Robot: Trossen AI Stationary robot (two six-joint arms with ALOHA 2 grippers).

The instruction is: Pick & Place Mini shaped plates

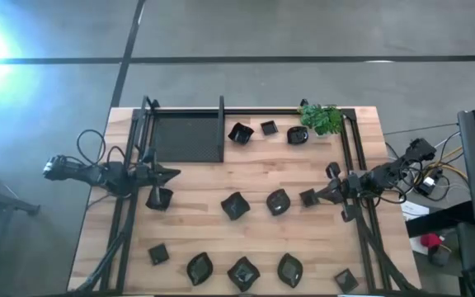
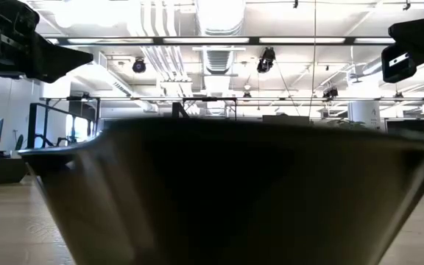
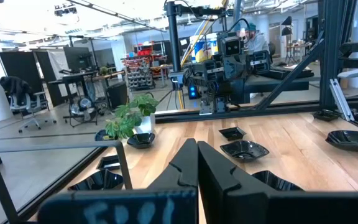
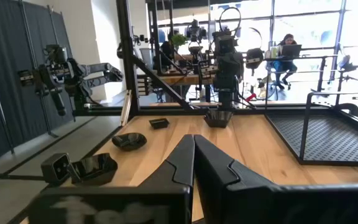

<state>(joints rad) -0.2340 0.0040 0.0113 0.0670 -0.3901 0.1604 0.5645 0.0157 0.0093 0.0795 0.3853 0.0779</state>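
Fingers of the left claw were pressed together, a small dish just beside it; the right claw, also pressed together, sat beside another dish.

I have both arms reaching inward level above the bench, the left gripper near its left edge and the right gripper near its right edge, each with jaws pressed together.

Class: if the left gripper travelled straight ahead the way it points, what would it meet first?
Likely nothing nearby: the left gripper points across bare table between rows of plates, toward the right gripper; height unclear.
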